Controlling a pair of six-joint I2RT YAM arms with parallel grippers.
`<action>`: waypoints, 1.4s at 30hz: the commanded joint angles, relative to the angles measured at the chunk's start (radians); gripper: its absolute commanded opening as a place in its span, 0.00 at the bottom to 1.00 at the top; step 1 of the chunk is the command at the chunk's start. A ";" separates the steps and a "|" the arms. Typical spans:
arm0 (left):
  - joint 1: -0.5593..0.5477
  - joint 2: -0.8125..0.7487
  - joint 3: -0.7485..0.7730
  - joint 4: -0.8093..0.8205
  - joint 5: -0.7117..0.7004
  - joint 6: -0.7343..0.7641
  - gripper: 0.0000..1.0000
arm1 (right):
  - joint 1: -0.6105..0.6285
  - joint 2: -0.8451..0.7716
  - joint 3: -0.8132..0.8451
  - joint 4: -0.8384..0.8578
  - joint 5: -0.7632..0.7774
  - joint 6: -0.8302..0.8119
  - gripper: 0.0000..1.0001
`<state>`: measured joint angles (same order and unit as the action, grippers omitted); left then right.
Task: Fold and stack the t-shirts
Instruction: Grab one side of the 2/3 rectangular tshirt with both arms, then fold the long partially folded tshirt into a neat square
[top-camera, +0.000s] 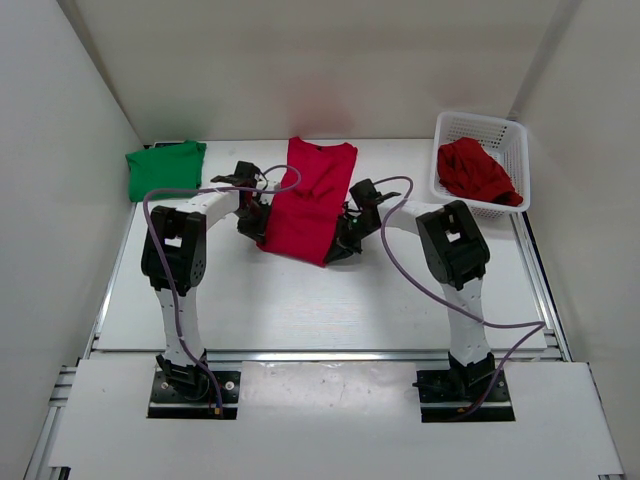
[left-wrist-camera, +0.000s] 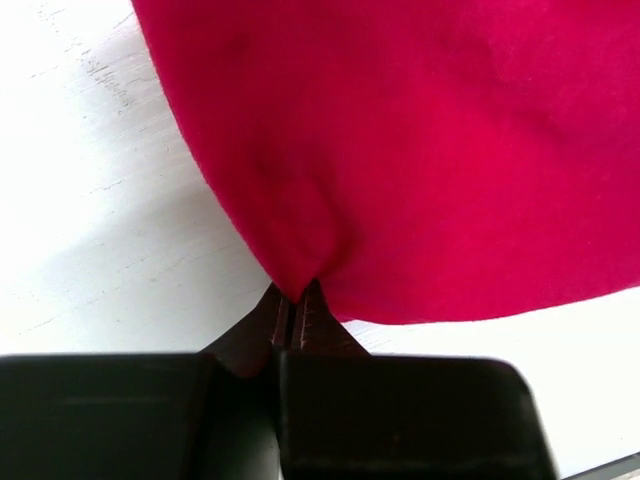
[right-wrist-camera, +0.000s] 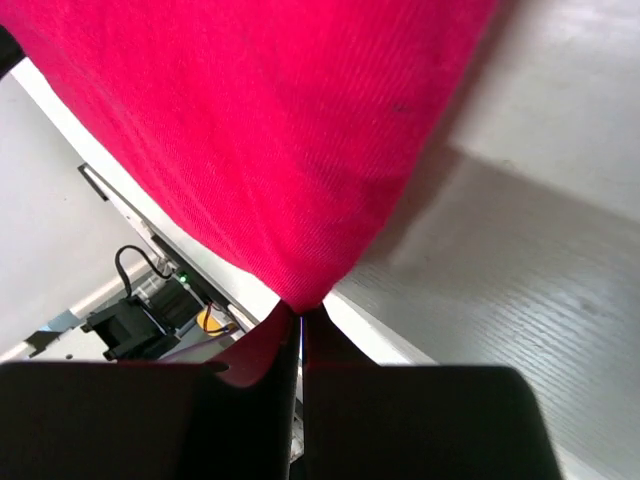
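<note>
A red t-shirt (top-camera: 310, 200) lies folded lengthwise in the middle of the table, collar end toward the far wall. My left gripper (top-camera: 262, 232) is shut on its near left corner, the cloth (left-wrist-camera: 420, 150) pinched at the fingertips (left-wrist-camera: 296, 298). On the other side my right gripper (top-camera: 340, 245) is shut on the near right corner, the red fabric (right-wrist-camera: 260, 130) running up from its tips (right-wrist-camera: 302, 310). A green t-shirt (top-camera: 166, 166) lies folded at the far left. Another red t-shirt (top-camera: 478, 172) is bunched in the basket.
The white mesh basket (top-camera: 500, 128) stands at the far right corner of the table. White walls close in the back and both sides. Purple cables loop from both arms over the table. The table's front rail runs along the near edge (top-camera: 320, 353).
</note>
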<state>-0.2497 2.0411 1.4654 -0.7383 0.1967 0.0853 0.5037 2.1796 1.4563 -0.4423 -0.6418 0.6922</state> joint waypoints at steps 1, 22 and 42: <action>0.003 -0.039 -0.017 -0.030 0.029 0.008 0.00 | -0.017 -0.047 -0.008 0.004 -0.041 0.003 0.00; -0.183 -0.565 -0.390 -0.361 -0.008 0.217 0.00 | 0.208 -0.466 -0.358 -0.312 0.013 -0.316 0.00; -0.159 -0.531 -0.021 -0.635 0.089 0.363 0.00 | 0.195 -0.574 -0.097 -0.470 0.055 -0.280 0.00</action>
<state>-0.4332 1.4490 1.3411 -1.3396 0.2485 0.4286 0.7654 1.6222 1.3067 -0.8822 -0.5243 0.4225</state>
